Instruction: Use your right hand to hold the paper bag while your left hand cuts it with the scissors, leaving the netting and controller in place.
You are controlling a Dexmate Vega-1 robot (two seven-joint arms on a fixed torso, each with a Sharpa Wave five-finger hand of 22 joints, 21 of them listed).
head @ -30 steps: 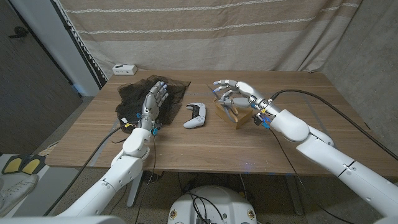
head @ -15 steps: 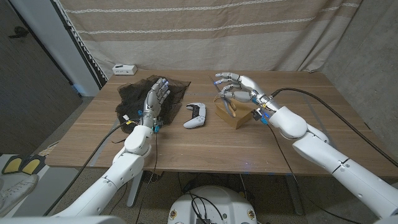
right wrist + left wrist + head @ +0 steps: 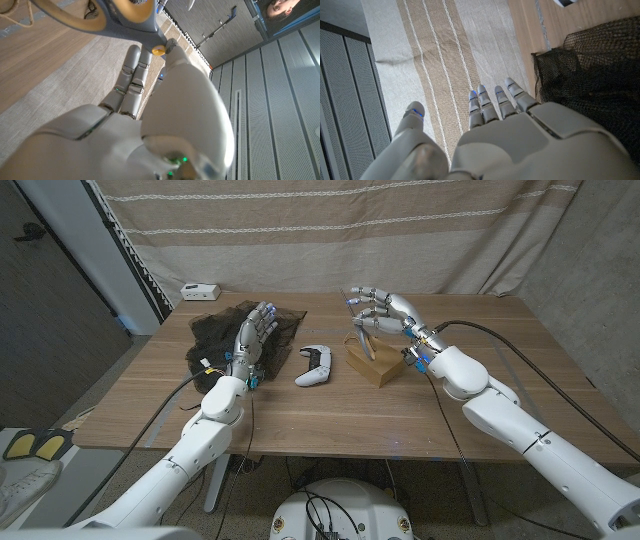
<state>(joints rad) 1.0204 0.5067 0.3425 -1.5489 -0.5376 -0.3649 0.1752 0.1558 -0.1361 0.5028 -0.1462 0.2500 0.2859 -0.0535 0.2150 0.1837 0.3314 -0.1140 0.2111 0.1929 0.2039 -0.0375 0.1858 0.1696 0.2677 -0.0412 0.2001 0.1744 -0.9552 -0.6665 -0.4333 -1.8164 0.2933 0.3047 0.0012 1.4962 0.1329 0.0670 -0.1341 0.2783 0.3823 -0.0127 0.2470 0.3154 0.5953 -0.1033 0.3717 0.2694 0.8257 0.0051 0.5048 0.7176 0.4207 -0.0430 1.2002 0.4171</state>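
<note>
At the wooden surface [image 3: 330, 418], my right hand [image 3: 386, 312] hung above the brown paper bag [image 3: 380, 370], its fingers curled around the scissors [image 3: 368, 343], which slanted down from my grip with their lower end at the top of the bag; whether the tip touched the paper I could not tell. My right wrist camera caught the same hold from close in: the palm side of the right hand [image 3: 150, 115] with the scissors' yellow and grey handle loop [image 3: 112, 15] just beyond the fingertips and the pivot screw beside my thumb. The paper bag stood right of the surface's middle, directly under that hand. Just beside it, toward my left, lay the white controller [image 3: 316, 366], apart from both hands. My left hand [image 3: 253, 338] held nothing, its fingers stretched out and slightly spread over the black netting [image 3: 212, 342], which lay heaped on the left part of the surface. The left wrist camera showed the palm side of that empty hand [image 3: 530, 140], with the netting [image 3: 595, 75] spread beside it. A small white box [image 3: 200, 290] sat at the far left corner, in front of the striped curtain [image 3: 330, 230] hanging behind the surface.
</note>
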